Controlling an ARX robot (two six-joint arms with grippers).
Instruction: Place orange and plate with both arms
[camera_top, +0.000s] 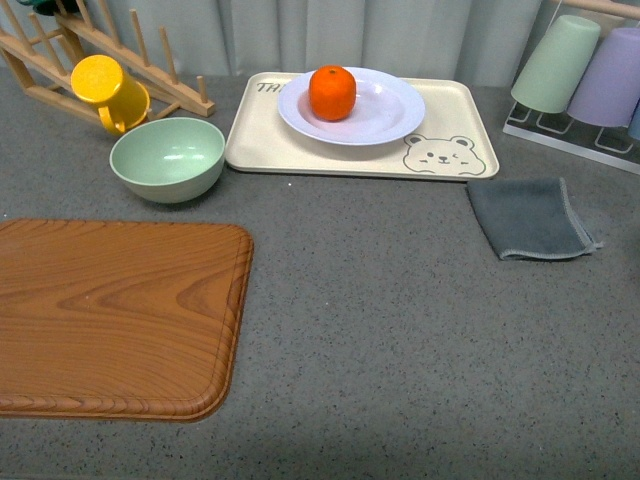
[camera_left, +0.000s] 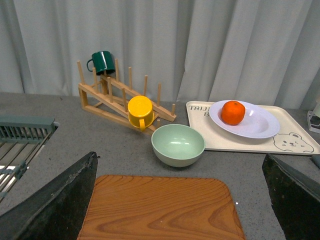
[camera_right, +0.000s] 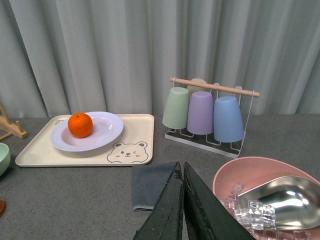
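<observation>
The orange (camera_top: 332, 92) sits in the pale plate (camera_top: 395, 110), which rests on the beige bear tray (camera_top: 450, 150) at the back of the counter. Both also show in the left wrist view, the orange (camera_left: 233, 112) on the plate (camera_left: 260, 125), and in the right wrist view, the orange (camera_right: 80, 125) on the plate (camera_right: 107, 127). Neither arm appears in the front view. My left gripper (camera_left: 180, 200) is open, its fingers (camera_left: 55, 205) spread wide above the wooden board (camera_left: 160, 207). My right gripper (camera_right: 182, 172) is shut with nothing in it, above the grey cloth (camera_right: 147, 185).
A mint-green bowl (camera_top: 167, 158) and a yellow mug (camera_top: 108, 90) on a wooden rack (camera_top: 150, 60) stand at the back left. The wooden board (camera_top: 110, 315) lies front left. A cup rack (camera_top: 580, 80) stands back right. A pink bowl (camera_right: 250, 175) with ice and a metal scoop (camera_right: 280, 200) lies near my right gripper.
</observation>
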